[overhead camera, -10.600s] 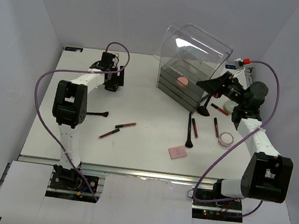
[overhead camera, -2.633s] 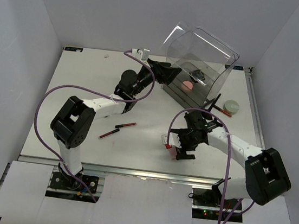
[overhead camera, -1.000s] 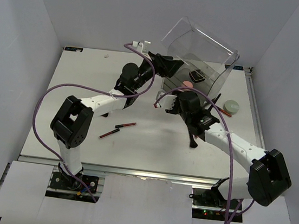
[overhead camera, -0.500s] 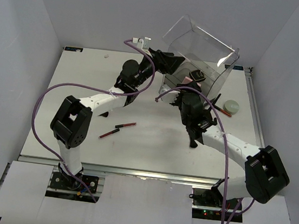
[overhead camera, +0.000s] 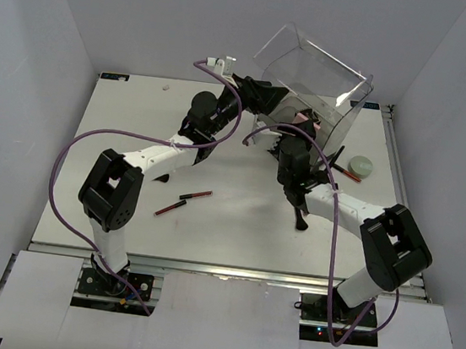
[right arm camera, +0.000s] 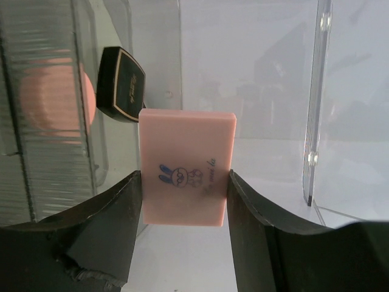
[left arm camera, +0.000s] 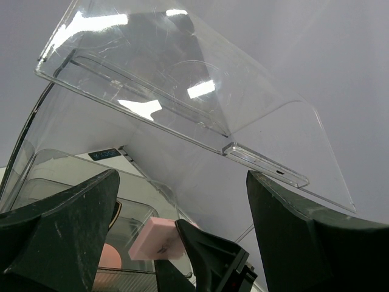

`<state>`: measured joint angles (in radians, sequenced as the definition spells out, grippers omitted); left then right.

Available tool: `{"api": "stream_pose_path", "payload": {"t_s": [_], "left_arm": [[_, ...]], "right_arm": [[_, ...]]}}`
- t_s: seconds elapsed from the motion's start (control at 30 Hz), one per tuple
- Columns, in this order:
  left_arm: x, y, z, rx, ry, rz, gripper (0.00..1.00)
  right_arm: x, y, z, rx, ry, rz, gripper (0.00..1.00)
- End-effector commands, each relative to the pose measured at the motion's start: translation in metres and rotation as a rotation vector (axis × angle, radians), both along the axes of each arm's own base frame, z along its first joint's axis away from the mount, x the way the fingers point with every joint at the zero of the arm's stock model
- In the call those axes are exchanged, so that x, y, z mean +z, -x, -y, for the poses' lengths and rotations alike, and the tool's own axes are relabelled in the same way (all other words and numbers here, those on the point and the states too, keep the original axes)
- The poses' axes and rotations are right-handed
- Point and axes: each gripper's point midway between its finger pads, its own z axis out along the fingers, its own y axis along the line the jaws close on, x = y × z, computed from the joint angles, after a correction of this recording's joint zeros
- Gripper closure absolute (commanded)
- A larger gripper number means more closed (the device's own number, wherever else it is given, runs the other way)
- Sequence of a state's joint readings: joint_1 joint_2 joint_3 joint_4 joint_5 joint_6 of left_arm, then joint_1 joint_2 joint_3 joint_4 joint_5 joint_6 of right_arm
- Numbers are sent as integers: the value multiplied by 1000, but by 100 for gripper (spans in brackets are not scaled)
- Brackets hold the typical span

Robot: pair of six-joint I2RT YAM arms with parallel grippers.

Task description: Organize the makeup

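- Right wrist view: your right gripper (right arm camera: 184, 174) is clamped on the flat pink square (right arm camera: 187, 143), with one black finger (right arm camera: 112, 225) pressed against each of its long sides. The square faces the camera and shows a small rabbit drawing and a line of script.
- Just behind the square's upper left corner, a black compact (right arm camera: 121, 85) sits inside the clear drawer box (right arm camera: 255, 79). A round pink compact (right arm camera: 58, 100) shows blurred through the ribbed drawer wall on the left.
- Left wrist view: your left gripper (left arm camera: 182, 176) is spread wide, with nothing between its fingers (left arm camera: 61, 231).
- The raised clear lid (left arm camera: 182, 85) slants overhead. You cannot tell from this view whether it rests on the fingers.
- Low between the fingers you see the flat pink square in the tip of the other gripper, at the mouth of the box. The round pink compact is below it and to the left.
- Top view: both arms meet at the box on the far right part of the table (overhead camera: 233, 243).
- The left gripper is at the lid's left edge, and the lid is tilted up and back. The right gripper reaches in under the lid at the open front.
- Two slim pencils (overhead camera: 198, 194) lie near each other on the table in front of the left arm, well apart from the box.
- A pale green compact (overhead camera: 359, 165) sits to the right of the box.
- A black-handled brush (overhead camera: 297, 218) lies under the right forearm.
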<state>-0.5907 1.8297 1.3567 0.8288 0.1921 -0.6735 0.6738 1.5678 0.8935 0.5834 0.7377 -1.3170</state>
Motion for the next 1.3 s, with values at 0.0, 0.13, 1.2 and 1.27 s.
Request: {"api": "stream_pose_path", "payload": {"t_s": [0.0, 0.13, 1.2, 1.27], "left_arm": [[61, 16, -15, 9, 70, 104, 4], [61, 16, -14, 4, 70, 102, 4], [58, 16, -14, -4, 68, 88, 4], [58, 16, -14, -2, 67, 90, 4]], "right_arm": [[33, -10, 6, -67, -94, 95, 83], [26, -16, 5, -75, -80, 53, 53], [-98, 183, -52, 807, 17, -862, 2], [-104, 204, -43, 822, -25, -913, 2]]}}
